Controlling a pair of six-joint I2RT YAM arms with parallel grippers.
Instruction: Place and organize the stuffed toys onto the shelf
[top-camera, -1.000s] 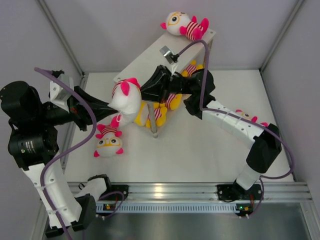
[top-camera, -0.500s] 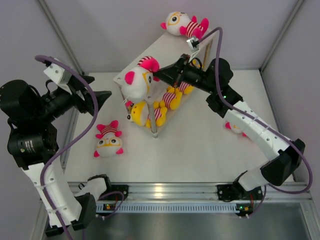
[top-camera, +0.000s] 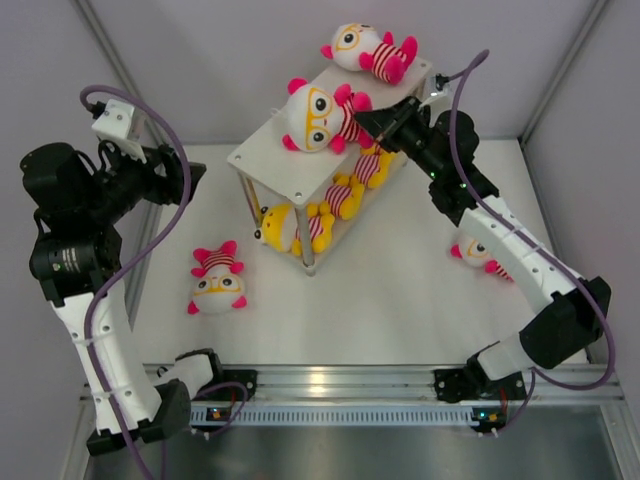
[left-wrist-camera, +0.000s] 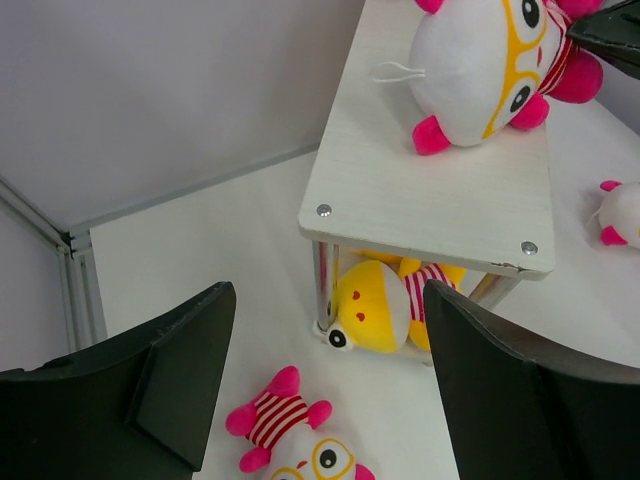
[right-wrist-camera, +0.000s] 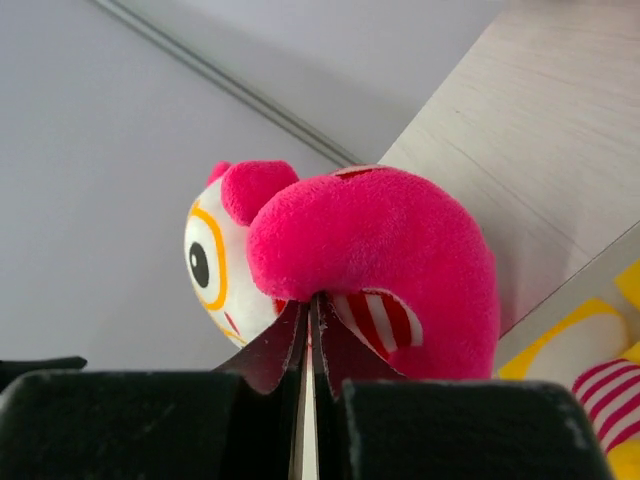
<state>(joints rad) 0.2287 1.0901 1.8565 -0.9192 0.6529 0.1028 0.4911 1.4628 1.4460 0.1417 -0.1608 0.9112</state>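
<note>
A white-headed stuffed toy (top-camera: 315, 115) with round glasses lies on the top board of the shelf (top-camera: 270, 160). My right gripper (top-camera: 362, 118) is shut on its pink limb (right-wrist-camera: 380, 240), the jaws pinched tight at the limb's underside (right-wrist-camera: 308, 305). A second white-headed toy (top-camera: 360, 48) lies at the shelf's far end. Yellow toys (top-camera: 285, 228) fill the lower tier. Another white-headed toy (top-camera: 218, 285) lies face up on the table. My left gripper (top-camera: 195, 175) hangs open and empty left of the shelf, high above that toy (left-wrist-camera: 290, 440).
A further toy (top-camera: 470, 250) lies on the table at the right, partly hidden under my right forearm. White walls enclose the table on three sides. The shelf's near corner post (left-wrist-camera: 322, 285) stands just beside a yellow toy's head (left-wrist-camera: 375, 310).
The left gripper let go of the white-headed toy, opened and drew back left. The right gripper carried that toy down and back onto the shelf's top board.
</note>
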